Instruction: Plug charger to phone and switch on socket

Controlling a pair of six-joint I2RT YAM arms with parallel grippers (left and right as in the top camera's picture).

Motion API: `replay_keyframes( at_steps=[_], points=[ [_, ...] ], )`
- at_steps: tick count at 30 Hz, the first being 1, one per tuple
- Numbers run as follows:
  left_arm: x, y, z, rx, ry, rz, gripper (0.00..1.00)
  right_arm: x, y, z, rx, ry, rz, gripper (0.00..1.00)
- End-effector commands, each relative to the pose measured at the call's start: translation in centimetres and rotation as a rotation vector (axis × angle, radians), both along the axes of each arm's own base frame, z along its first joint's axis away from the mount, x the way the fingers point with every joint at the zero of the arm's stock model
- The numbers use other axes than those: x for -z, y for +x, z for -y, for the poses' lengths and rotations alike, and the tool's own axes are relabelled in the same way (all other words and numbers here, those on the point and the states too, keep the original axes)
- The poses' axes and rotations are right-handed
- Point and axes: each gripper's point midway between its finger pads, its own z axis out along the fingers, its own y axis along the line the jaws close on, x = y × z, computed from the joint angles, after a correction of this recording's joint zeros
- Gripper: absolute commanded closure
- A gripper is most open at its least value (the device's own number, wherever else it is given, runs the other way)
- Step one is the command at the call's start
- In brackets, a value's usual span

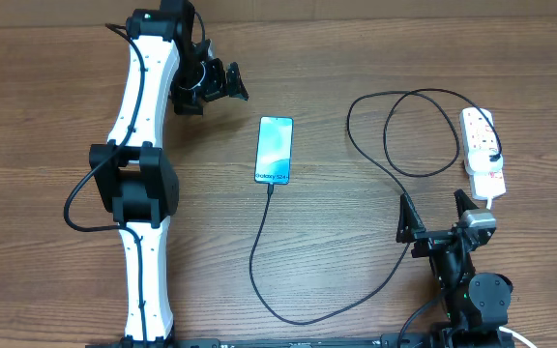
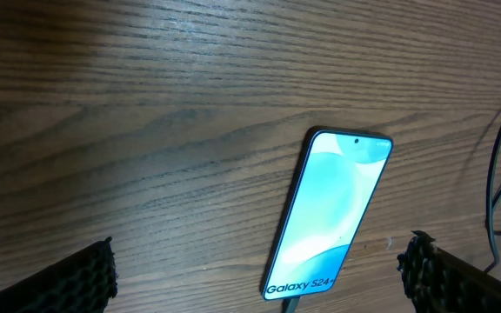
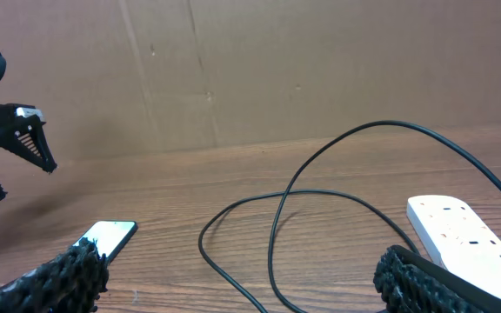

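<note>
The phone [image 1: 274,150] lies flat mid-table, its cyan screen up, also in the left wrist view [image 2: 333,213] and small in the right wrist view [image 3: 107,236]. The charger cable [image 1: 259,251] meets the phone's bottom edge [image 2: 292,306], loops along the table front and back up [image 3: 277,226] to a black plug in the white socket strip [image 1: 482,145] [image 3: 468,230] at far right. My left gripper [image 1: 225,79] [image 2: 255,278] hangs open above the table left of the phone. My right gripper [image 1: 435,215] [image 3: 242,287] is open near the strip's front end, holding nothing.
A brown cardboard wall [image 3: 277,69] closes off the table's far side. The strip's thick white cord [image 1: 525,338] runs off at the front right. The left arm's white links [image 1: 143,164] stretch along the left side of the wooden table [image 1: 356,290].
</note>
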Motion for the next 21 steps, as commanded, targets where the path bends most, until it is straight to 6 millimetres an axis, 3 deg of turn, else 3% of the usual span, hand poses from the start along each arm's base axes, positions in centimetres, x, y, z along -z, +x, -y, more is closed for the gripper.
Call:
replay_keyframes(
  at_steps=[1, 6, 10, 13, 14, 21],
  points=[
    [-0.9, 0.0, 0.3, 0.012, 0.005, 0.024, 0.00, 0.1, 0.0, 0.0, 0.002, 0.007, 0.005, 0.00],
    [-0.9, 0.0, 0.3, 0.012, 0.005, 0.024, 0.00, 0.1, 0.0, 0.0, 0.002, 0.007, 0.005, 0.00],
    [-2.9, 0.0, 0.6, 0.018, 0.001, 0.066, 0.00, 0.1, 0.0, 0.0, 0.002, 0.007, 0.005, 0.00],
    [-7.0, -0.3, 0.7, 0.022, -0.008, 0.151, 0.00, 0.1, 0.0, 0.0, 0.002, 0.007, 0.005, 0.00],
    [-10.2, -0.8, 0.7, 0.022, -0.014, 0.218, 0.00, 0.1, 0.0, 0.0, 0.002, 0.007, 0.005, 0.00],
    [-23.2, -4.9, 0.3, 0.021, -0.042, 0.500, 0.00, 0.1, 0.0, 0.0, 0.002, 0.007, 0.005, 0.00]
  ],
)
